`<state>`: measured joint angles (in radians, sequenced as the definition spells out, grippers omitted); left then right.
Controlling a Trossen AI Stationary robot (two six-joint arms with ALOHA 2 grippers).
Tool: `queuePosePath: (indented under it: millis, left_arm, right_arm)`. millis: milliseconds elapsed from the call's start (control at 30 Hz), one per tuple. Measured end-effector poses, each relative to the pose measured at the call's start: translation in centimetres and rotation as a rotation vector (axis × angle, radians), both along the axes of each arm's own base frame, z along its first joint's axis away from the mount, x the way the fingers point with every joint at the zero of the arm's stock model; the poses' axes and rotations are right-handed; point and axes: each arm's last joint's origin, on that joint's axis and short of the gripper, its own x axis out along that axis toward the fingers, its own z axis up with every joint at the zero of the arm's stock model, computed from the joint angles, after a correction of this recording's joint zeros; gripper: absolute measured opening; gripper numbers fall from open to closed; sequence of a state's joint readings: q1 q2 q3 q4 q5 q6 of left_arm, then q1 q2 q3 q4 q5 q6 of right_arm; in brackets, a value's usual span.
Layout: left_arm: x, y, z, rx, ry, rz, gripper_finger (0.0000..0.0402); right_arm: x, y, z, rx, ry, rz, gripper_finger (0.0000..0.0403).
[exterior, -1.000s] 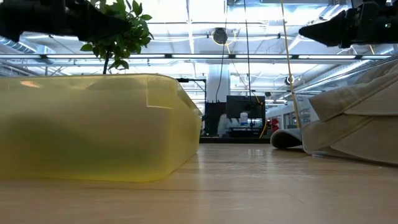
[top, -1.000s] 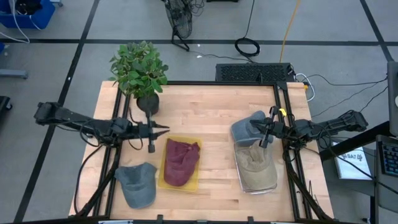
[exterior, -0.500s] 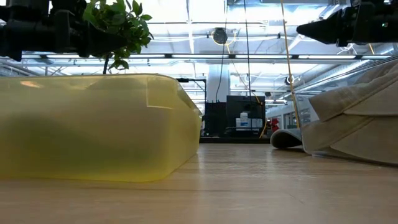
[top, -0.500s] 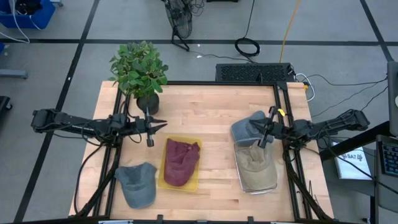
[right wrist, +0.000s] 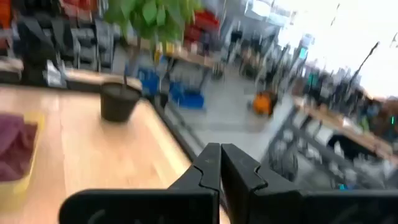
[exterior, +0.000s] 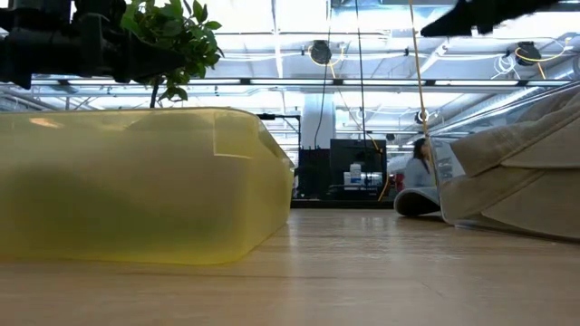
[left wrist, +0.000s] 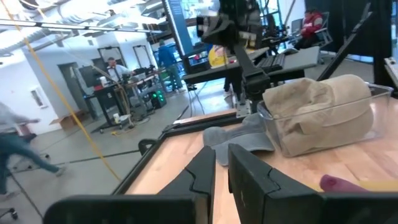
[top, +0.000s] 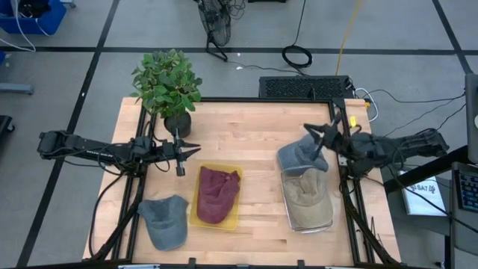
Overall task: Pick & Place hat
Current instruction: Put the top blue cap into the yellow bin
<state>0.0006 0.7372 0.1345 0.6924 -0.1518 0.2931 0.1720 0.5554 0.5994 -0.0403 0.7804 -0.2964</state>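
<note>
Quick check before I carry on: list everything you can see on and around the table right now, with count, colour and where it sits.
maroon hat: one, dark red, lying in the yellow tray
yellow tray: one, translucent yellow, front centre of the table
grey hat: one, blue-grey, front left corner, beside the yellow tray
tan hat: one, beige, in the clear tray
clear tray: one, see-through, front right
grey cap: one, blue-grey, just behind the clear tray
potted plant: one, green leaves in a dark pot, back left corner
table: one, light wood
left gripper: dark, empty, over the table near the plant pot
right gripper: dark, shut, empty, above the grey cap
</note>
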Motion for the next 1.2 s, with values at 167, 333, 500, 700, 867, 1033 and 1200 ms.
queuePosePath:
  millis: [167,333,500,700,867,1033,1200]
  left_arm:
    - [0.0,0.0,0.0,-0.001,0.0,0.013,0.0051]
    - [0.0,0.0,-0.1,-0.006,0.01,0.013,0.0051]
    - [0.0,0.0,-0.3,-0.035,0.022,0.011,0.0051]
    - [0.0,0.0,-0.4,-0.021,0.041,0.012,0.0051]
    - [0.0,0.0,-0.5,0.007,0.057,0.014,0.0051]
    - [0.0,0.0,-0.9,0.007,0.099,0.014,0.0051]
    - [0.0,0.0,-1.0,-0.002,0.107,0.014,0.0051]
  right_arm:
    - [1.2,-1.2,4.2,0.194,0.24,0.002,0.0]
    - [4.1,-4.2,4.2,0.43,0.571,-0.087,0.0]
    - [7.0,-9.3,3.6,0.567,0.805,-0.116,0.0]
    - [8.0,-13.8,1.6,0.591,1.009,0.148,0.0]
    - [6.6,-15.2,-0.1,0.693,1.129,0.127,0.0]
    - [6.4,-15.5,-0.6,0.756,1.093,-0.003,0.0]
    - [5.9,-14.2,-1.8,0.764,1.153,0.047,0.0014]
